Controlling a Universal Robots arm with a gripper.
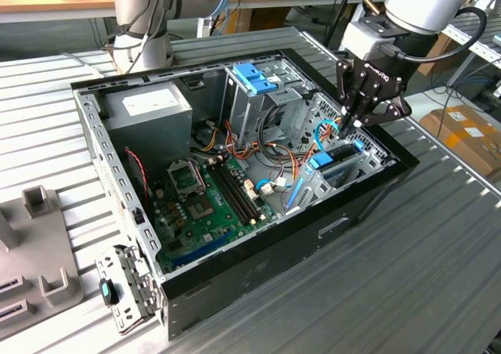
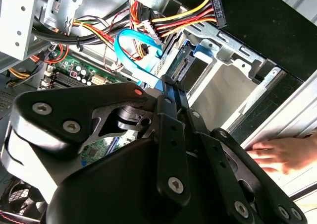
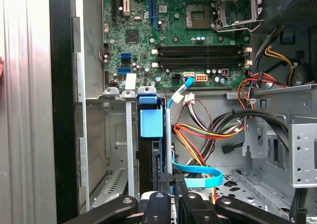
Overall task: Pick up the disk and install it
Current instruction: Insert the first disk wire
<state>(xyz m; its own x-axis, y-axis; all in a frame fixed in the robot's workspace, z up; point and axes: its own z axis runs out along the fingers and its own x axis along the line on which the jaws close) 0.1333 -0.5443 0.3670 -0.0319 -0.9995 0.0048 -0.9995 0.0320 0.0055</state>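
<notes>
The disk (image 3: 150, 149) stands on edge in a slot of the drive bay (image 3: 116, 149) at the case's front corner, a blue plastic frame tab (image 3: 151, 122) on its end. In the second wrist view the disk's (image 2: 181, 68) connector end shows beside the blue frame. My gripper (image 1: 350, 125) hangs over that bay at the exterior view's right. Its two fingers lie together, shut, with the tips (image 2: 171, 83) right at the disk's connector end; whether they touch it I cannot tell. In the first wrist view the gripper (image 3: 172, 177) sits just beside the disk's edge.
The open computer case (image 1: 352, 221) lies on a slatted table. Inside are a grey power supply (image 1: 149, 107), a metal cage with a blue top (image 1: 254, 76), the motherboard (image 1: 207, 201) and loose cables, including a blue flat cable (image 2: 131, 55). A person's hand (image 2: 277, 152) rests on the table outside the case.
</notes>
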